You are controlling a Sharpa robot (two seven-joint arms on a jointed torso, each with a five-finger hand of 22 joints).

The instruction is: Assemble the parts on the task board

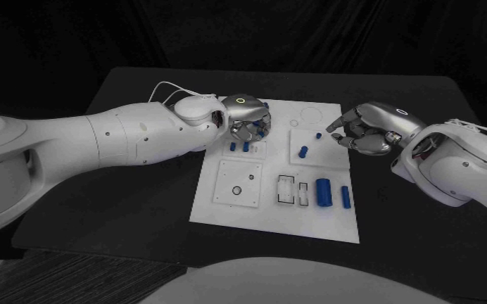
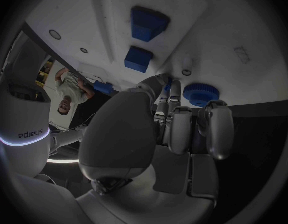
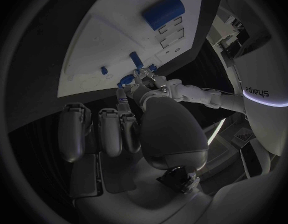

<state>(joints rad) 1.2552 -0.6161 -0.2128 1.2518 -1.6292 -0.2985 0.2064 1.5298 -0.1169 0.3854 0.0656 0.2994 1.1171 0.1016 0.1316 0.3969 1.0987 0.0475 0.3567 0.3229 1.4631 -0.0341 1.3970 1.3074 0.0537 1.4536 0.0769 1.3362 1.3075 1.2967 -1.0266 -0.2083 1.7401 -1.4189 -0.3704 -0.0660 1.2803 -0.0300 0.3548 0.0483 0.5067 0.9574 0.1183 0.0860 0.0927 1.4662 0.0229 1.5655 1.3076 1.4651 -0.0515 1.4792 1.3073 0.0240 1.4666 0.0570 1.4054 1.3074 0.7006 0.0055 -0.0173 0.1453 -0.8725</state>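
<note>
Clearly the work is only partly done. On the task board [image 1: 233, 209], two blue cylinders [image 1: 325, 191] lie loose near its front. The left hand [image 1: 247, 117] pinches a small blue piece [image 2: 197, 93] at the far edge; the right hand [image 1: 363, 132] has curled fingers around nothing.

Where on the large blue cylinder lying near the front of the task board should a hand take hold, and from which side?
Probably the middle of the large blue cylinder, from above. It lies flat on the task board, long axis running front to back, so fingers could close across its rounded sides; a slimmer blue piece lies close alongside.
</note>
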